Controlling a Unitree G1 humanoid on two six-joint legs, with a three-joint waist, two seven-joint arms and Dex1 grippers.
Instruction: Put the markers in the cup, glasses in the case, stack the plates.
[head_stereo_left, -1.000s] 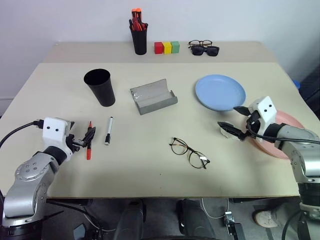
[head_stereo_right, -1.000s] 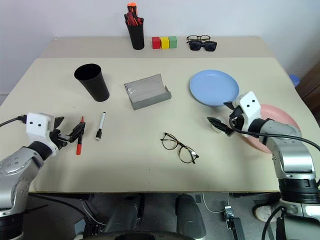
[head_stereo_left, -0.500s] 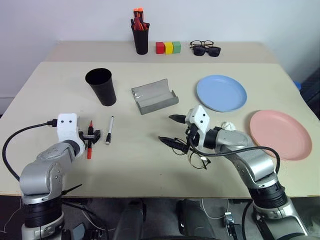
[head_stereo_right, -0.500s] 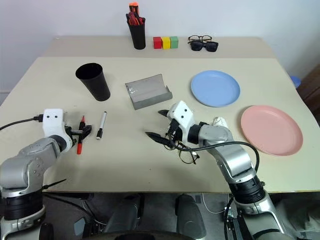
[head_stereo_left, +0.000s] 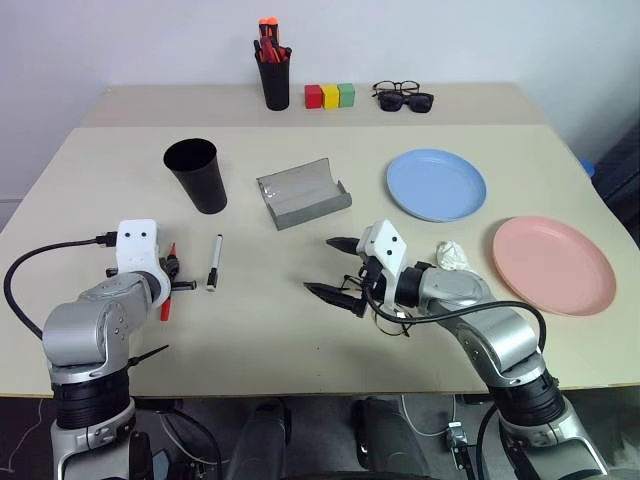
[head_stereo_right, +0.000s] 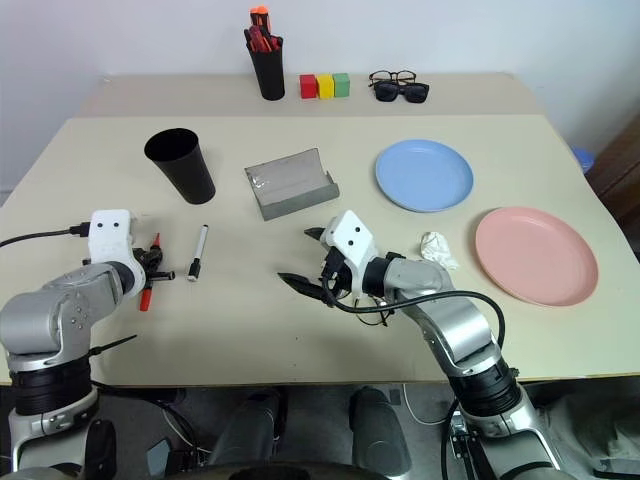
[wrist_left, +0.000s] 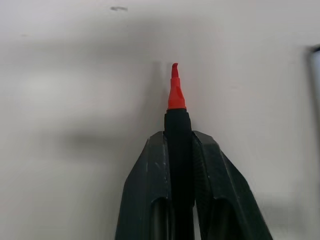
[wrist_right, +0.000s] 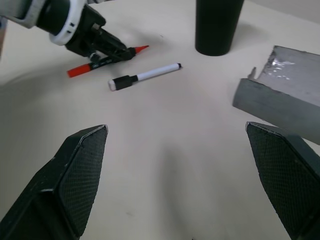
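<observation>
At about nine o'clock on the beige table (head_stereo_left: 300, 340), the left gripper (head_stereo_left: 176, 274) has its two black fingers pinched onto the red marker (head_stereo_left: 167, 301), which lies on the tabletop; the left wrist view shows the fingers pressed against the marker's black section with only the red tip poking out beyond them, the rest of the barrel being hidden there. Just beside it, toward three o'clock, the white marker (head_stereo_left: 213, 262) lies apart and untouched, its black cap pointing near six o'clock. The black cup (head_stereo_left: 195, 175) stands upright at roughly eleven o'clock from the markers, well apart from both. Near the table's centre the grey case (head_stereo_left: 303, 193) lies open, its inside facing up. At about five o'clock from the case the right gripper (head_stereo_left: 334, 268) is spread wide, holding nothing, its fingers hovering over bare table. The wire-framed glasses (head_stereo_left: 385, 318) sit under and behind that gripper's wrist, so only part of the frame shows, and whether the gripper touches them cannot be told. A crumpled white scrap (head_stereo_left: 451, 256) lies just beyond the right forearm. The light blue plate (head_stereo_left: 436, 185) rests at two o'clock from the centre, and the salmon pink plate (head_stereo_left: 553, 265) lies near three o'clock, apart from it, unstacked.
</observation>
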